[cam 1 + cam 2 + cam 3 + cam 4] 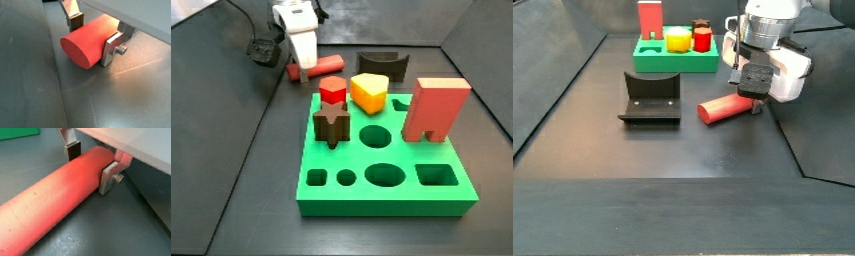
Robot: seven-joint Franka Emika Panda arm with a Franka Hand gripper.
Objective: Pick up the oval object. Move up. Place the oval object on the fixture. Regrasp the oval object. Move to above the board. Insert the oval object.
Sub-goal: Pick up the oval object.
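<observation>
The oval object, a long smooth red rod (302,73), lies flat on the dark floor in both side views (722,108), behind the board in one and in front of it in the other, and beside the fixture. My gripper (751,95) is down over one end of it. In both wrist views the silver fingers straddle the rod (85,46). One pad (109,178) lies against its side and the other pad (72,152) against the opposite side. The gripper (93,39) is closing. The dark fixture (381,65) stands empty (649,97). The green board (392,192) lies in the middle of the floor.
On the board stand a salmon-pink block (434,108), a yellow piece (369,92), a short red hexagonal peg (333,88) and a dark brown star peg (331,126). Several holes near the board's front are open. Sloped dark walls ring the floor (567,80).
</observation>
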